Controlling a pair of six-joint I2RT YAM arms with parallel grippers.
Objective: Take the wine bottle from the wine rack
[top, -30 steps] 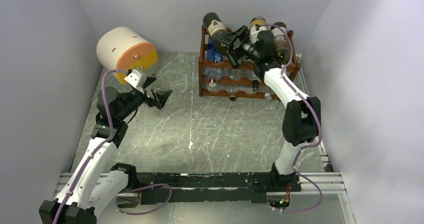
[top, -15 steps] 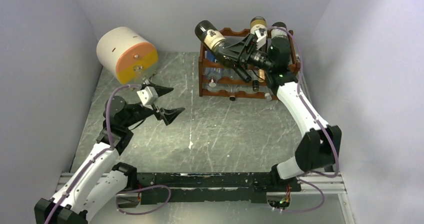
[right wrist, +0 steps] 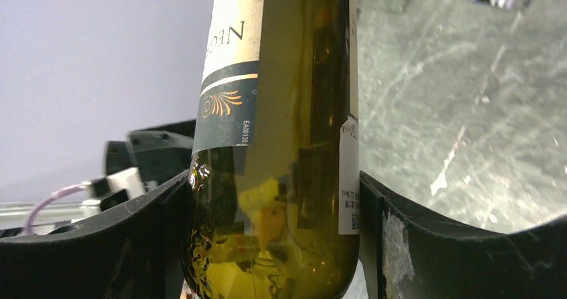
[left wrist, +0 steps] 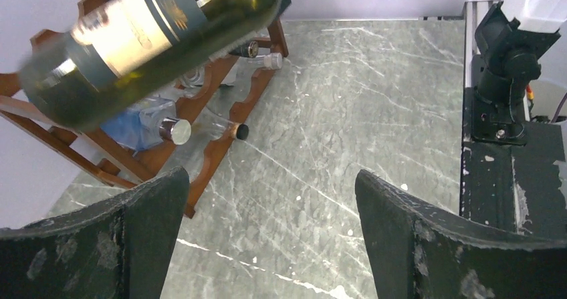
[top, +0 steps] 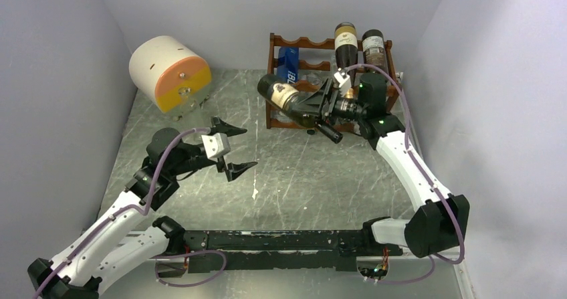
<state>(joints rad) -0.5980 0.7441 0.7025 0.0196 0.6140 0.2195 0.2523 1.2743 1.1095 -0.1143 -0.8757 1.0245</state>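
— Arms are asked about first: what is seen nearest?
— Two arm bases are bolted to a black bar (top: 281,242) at the near edge of the grey table (top: 301,178). The left arm is stretched out over the table, and the left gripper (top: 239,149) is held in the air. Its jaws are spread wide, and nothing is gripped between them.
— Where is the wine bottle found?
— The wine bottle (top: 289,100) is pinched by the jaws of the right gripper (top: 326,110). It is held up in the air, tipped almost flat, just in front of the wine rack (top: 307,43), near the rack's left side. Its fat end is pointed to the left. No part of it is seen resting on the rack. In the right wrist view, green glass and a pale label are seen squeezed between the two black fingers (right wrist: 455,245).
— What is seen further back?
— The wine rack is stood by the back wall. Two dark bottles (top: 346,41) are laid on its top tier at the right, and a blue bottle (top: 289,61) is laid at the left. Small bottle caps (top: 311,130) are seen poking out of the lower tiers. Well apart, in the far left corner, a white drum (top: 170,71) with an orange face is seen
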